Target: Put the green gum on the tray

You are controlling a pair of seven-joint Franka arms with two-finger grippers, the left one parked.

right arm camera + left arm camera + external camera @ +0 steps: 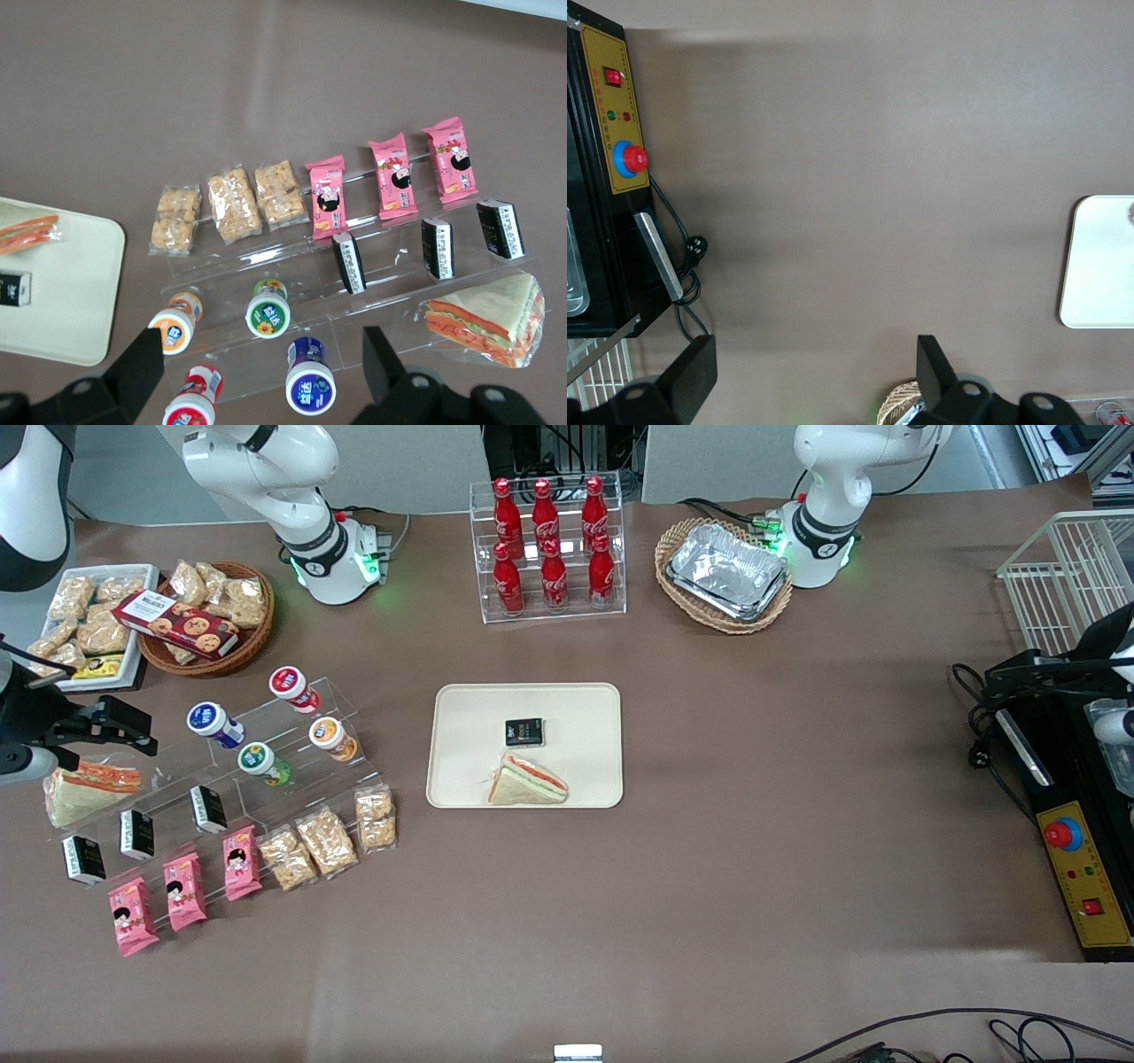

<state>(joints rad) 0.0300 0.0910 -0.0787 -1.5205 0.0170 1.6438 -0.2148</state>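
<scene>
Green gum on clear stepped rack, open empty claw above.

Robot lab mock shop: snack display steps, emergency-stop box, brown-covered table.

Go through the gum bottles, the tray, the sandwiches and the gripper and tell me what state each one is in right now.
Green gum bottle with white lid: lying on the clear stepped display rack, untouched.
Orange-lidded bottle: on the rack, lid closed.
Blue-lidded bottle: on the rack, lid closed.
Cream-beige rectangular tray: holds a wrapped sandwich and a small black packet.
Right gripper: above the rack, fingers open, empty.
</scene>
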